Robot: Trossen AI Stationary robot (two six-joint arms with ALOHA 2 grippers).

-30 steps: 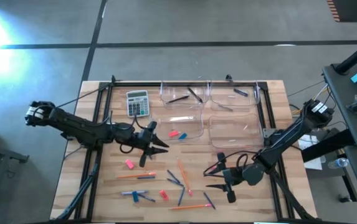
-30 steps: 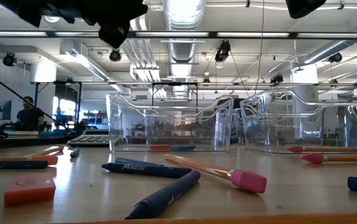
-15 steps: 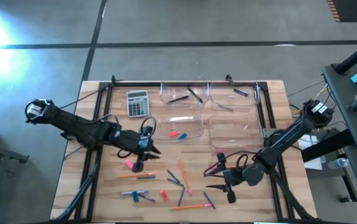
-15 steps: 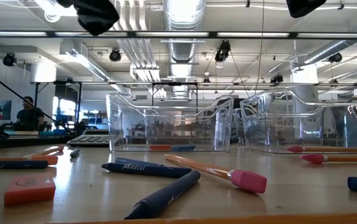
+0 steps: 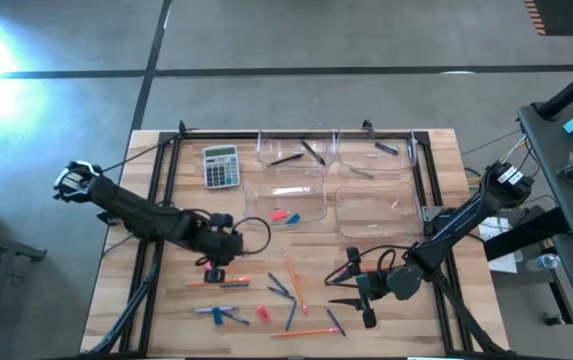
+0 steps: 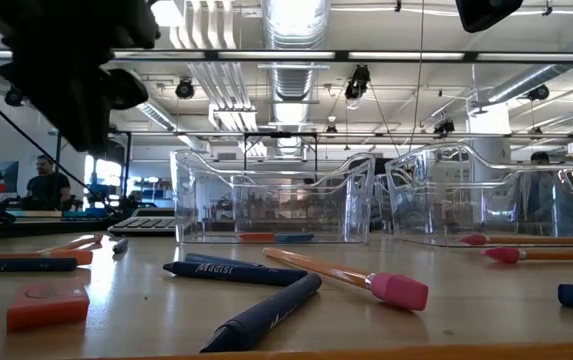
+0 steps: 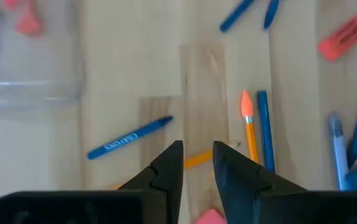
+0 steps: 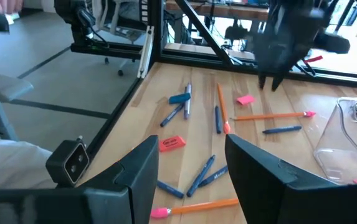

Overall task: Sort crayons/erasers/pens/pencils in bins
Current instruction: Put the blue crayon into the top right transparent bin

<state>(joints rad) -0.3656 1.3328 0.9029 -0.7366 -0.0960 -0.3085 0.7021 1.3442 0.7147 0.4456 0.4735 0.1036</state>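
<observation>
We have the left gripper pointing down at the wood table, dark fingers a narrow slot apart, pinching nothing. In the left wrist view, a small pink block eraser shows at the bottom edge just under the fingertips, with a long thin orange pencil and a blue crayon beside the slot. In the high view, that gripper sits left of centre, right over the pink eraser.

We judge the step is picking that eraser. To do it well we would widen the jaws first, centre them over the block, keep clear of the orange pencil, drop straight, then close.

Target is the clear shallow plastic bin at mid-frame, which already holds a pink and a light blue eraser. Three more clear bins sit right and above.

Right gripper waits lower right of centre, fingers spread, empty. Grey calculator sits upper left of the bins.
</observation>
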